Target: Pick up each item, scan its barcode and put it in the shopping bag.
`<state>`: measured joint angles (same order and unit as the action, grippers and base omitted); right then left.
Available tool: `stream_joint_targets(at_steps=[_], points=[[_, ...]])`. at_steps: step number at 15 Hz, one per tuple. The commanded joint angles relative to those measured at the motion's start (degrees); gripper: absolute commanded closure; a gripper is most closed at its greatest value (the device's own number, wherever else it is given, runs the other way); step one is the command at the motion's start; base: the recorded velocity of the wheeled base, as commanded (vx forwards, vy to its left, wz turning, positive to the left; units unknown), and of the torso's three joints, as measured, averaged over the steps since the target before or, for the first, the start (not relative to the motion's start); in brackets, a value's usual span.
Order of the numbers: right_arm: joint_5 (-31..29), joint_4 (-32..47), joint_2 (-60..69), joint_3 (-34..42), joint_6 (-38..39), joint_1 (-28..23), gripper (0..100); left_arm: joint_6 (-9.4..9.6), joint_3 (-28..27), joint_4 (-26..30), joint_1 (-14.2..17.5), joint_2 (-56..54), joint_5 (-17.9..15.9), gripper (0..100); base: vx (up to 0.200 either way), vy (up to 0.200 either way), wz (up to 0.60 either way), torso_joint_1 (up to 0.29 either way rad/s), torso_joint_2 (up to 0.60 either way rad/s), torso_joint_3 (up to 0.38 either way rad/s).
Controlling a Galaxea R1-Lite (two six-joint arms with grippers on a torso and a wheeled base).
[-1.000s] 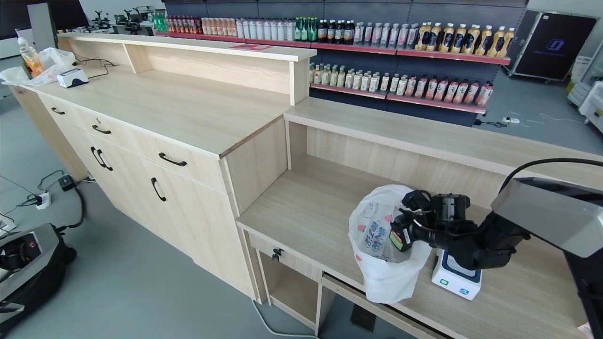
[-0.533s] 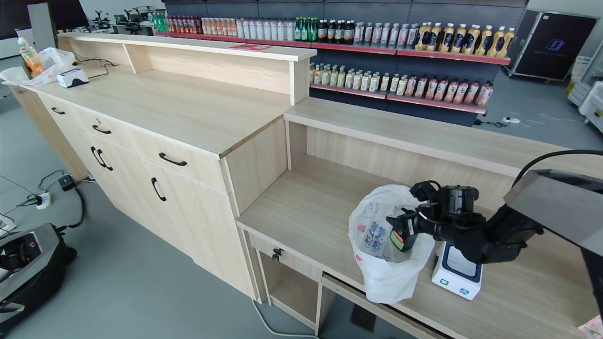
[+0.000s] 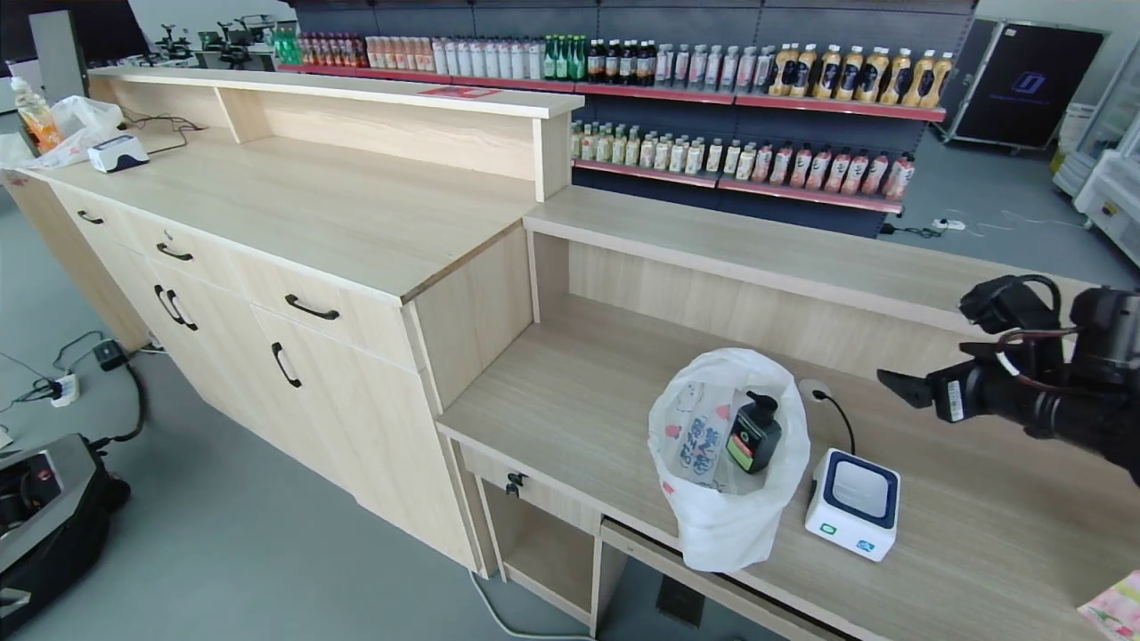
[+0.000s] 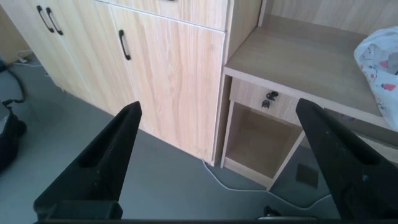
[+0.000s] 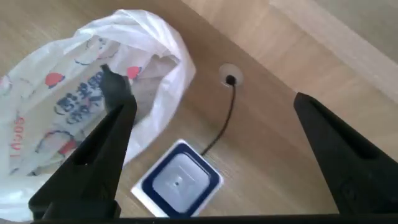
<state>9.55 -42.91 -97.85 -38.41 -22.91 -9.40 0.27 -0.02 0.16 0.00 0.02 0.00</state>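
Observation:
A white shopping bag (image 3: 712, 499) stands open on the low counter (image 3: 579, 392), with a black pump bottle (image 3: 754, 434) with a green and red label upright inside it. Right of the bag sits the white barcode scanner (image 3: 853, 503) with its dark-framed window facing up. My right gripper (image 3: 899, 385) hovers open and empty above the counter, right of the bag and above the scanner. From the right wrist view, the right gripper (image 5: 211, 106) looks down on the bag (image 5: 62, 124) and scanner (image 5: 180, 180). My left gripper (image 4: 219, 112) hangs open over the floor in front of the counter.
A pink packet (image 3: 1113, 610) lies at the counter's near right corner. The scanner's cable (image 3: 837, 414) runs into a hole in the counter top. A taller cabinet (image 3: 312, 214) adjoins on the left, and a raised ledge (image 3: 757, 249) runs behind. Drink shelves (image 3: 712, 80) stand beyond.
My right gripper has let go of the black bottle, which now stands in the bag, and has drawn back to the right and upward. The head camera has shifted slightly.

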Motion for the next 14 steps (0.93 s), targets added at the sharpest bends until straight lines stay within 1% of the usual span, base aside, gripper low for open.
stream_joint_targets(at_steps=[1, 3, 4, 5, 6, 8, 9, 10, 12, 13, 14], points=[[-1.81, 5.82, 15.32, 1.94, -2.49, -7.30, 0, 0.00, 0.02, 0.02, 0.00, -0.02, 0.00, 0, 0.000, 0.000, -0.60, -0.002, 0.00, 0.002], [-14.47, 13.03, 16.12, -2.90, 4.89, -7.12, 0, 0.00, 0.02, 0.02, 0.00, -0.02, 0.00, 0, 0.000, 0.000, -0.60, 0.010, 0.00, 0.007], [-22.29, 20.41, 15.59, -7.20, 11.48, -5.81, 0, 0.00, 0.02, 0.02, 0.00, -0.02, 0.00, 0, 0.000, 0.000, -0.60, -0.002, 0.00, 0.002], [-28.88, 30.08, 13.04, -13.36, 18.86, -5.37, 0, 0.00, 0.02, 0.02, 0.00, -0.02, 0.00, 0, 0.000, 0.000, -0.60, -0.007, 0.01, -0.002], [-32.92, 36.93, 9.79, -18.63, 25.81, -5.37, 0, 0.00, 0.02, 0.02, 0.00, -0.02, 0.00, 0, 0.000, 0.000, -0.60, 0.002, 0.00, 0.002], [-38.46, 44.76, 3.11, -25.57, 35.47, -5.37, 0, 0.00, 0.02, 0.02, 0.00, -0.02, 0.00, 0, 0.000, 0.000, -0.60, 0.005, 0.00, 0.002], [-40.39, 45.81, -3.13, -26.54, 40.04, -5.89, 0, 0.00, 0.02, 0.02, 0.00, -0.02, 0.00, 0, 0.000, 0.000, -0.60, -0.002, 0.00, 0.007], [-40.39, 43.26, -6.12, -25.84, 40.40, -7.21, 0, 0.00, 0.02, 0.02, 0.00, -0.02, 0.00, 0, 0.000, 0.000, 0.00, 0.000, 0.00, 0.000], [-39.96, 32.10, -11.92, -23.11, 40.31, -8.62, 0, 0.00, 0.02, 0.02, 0.00, -0.02, 0.00, 0, 0.000, 0.000, 0.00, 0.000, 0.00, 0.000], [-38.55, 28.58, -13.50, -22.23, 40.22, -8.97, 0, 0.00, 0.02, 0.02, 0.00, -0.02, 0.00, 0, 0.000, 0.000, 0.00, 0.000, 0.00, 0.000], [-38.55, 28.58, -13.50, -22.23, 40.22, -8.97, 0, 0.00, 0.02, 0.02, 0.00, -0.02, 0.00, 0, 0.000, 0.000, 0.00, 0.000, 0.00, 0.000]])
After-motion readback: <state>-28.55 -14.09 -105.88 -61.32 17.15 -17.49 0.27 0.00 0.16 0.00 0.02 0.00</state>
